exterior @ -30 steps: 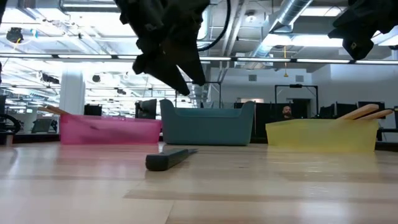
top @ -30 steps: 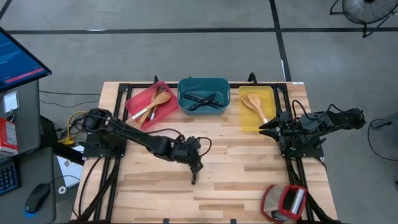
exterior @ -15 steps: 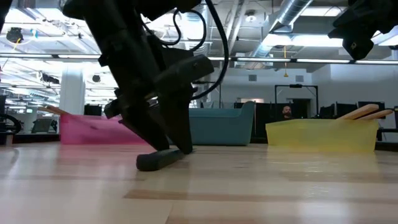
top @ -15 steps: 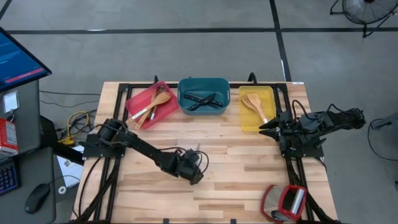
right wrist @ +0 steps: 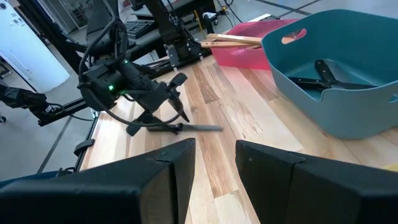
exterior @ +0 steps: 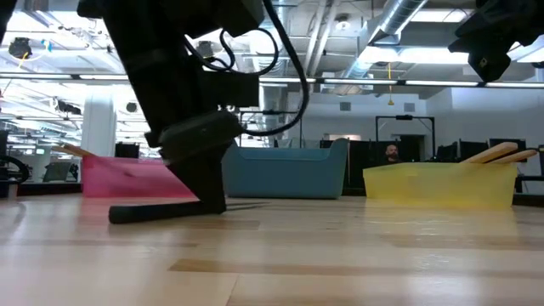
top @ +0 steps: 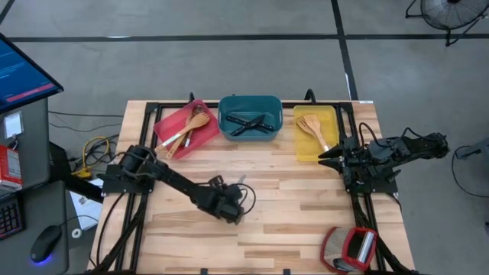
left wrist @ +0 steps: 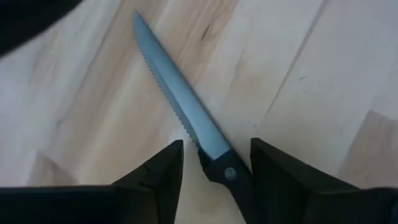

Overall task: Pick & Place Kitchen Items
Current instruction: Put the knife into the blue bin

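We record one knife (left wrist: 186, 118), black handle and serrated silver blade, lying flat on the worktop (top: 306, 221) near its middle, well apart from the three trays along the far edge. Its long axis runs level with the wood; in the left wrist view the blade tip points away from the left tool (left wrist: 214, 171) and the handle sits between the two dark fingers (left wrist: 155, 174), which stand on either side of it with gaps showing, so we list this tool as open around the handle and not yet clamped. In the low view the black handle end sticks out along the boards from under that arm. In the high view the left tool (top: 229, 210) is down at the worktop's centre. The right tool (right wrist: 214, 165) waits beside the yellow tray (top: 302, 145), fingers parted and holding nothing. We list further: red tray (top: 164, 126) with wooden spoons and spatulas (top: 191, 128); teal tray (top: 248, 103) with more black-handled knives (top: 248, 122); the yellow tray with wooden utensils (top: 313, 130); a red-and-silver object (top: 350, 248) at the near right corner. The worktop is of pale wooden planks on a black frame. The room beyond is an open hall with grey floor, exposed ceiling ducts and strip lighting, a monitor (top: 23, 72) to the left, and a person (exterior: 391, 153) seated far behind.
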Action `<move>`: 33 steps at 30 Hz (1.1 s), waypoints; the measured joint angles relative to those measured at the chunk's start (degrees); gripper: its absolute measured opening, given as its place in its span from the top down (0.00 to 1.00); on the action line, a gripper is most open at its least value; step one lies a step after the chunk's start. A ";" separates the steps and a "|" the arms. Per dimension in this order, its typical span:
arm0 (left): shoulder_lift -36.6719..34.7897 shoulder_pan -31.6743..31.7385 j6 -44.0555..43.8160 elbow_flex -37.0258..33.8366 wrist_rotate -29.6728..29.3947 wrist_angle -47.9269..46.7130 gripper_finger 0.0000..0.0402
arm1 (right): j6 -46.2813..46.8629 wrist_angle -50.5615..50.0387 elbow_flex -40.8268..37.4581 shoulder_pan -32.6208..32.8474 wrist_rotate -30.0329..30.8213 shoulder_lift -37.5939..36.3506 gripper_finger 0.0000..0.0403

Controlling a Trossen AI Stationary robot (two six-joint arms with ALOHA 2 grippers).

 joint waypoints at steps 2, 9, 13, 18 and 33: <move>0.00 0.43 4.16 -0.03 0.07 -0.15 0.59 | 0.00 0.01 0.00 0.00 0.00 0.01 0.69; -3.57 1.51 5.52 -0.55 -0.50 -2.88 0.61 | 0.00 0.00 0.00 -0.02 0.00 -0.01 0.69; -9.10 0.95 2.35 -0.33 -1.19 -4.40 0.62 | -0.02 -0.53 0.00 -0.02 0.00 0.01 0.69; -14.41 -1.38 -6.62 -0.29 -1.45 -7.64 0.63 | 0.11 -1.74 0.00 -0.02 0.00 0.00 0.69; -17.11 -12.17 -47.27 -13.28 -1.79 -0.01 0.63 | 0.46 -2.60 0.00 0.00 0.00 0.01 0.69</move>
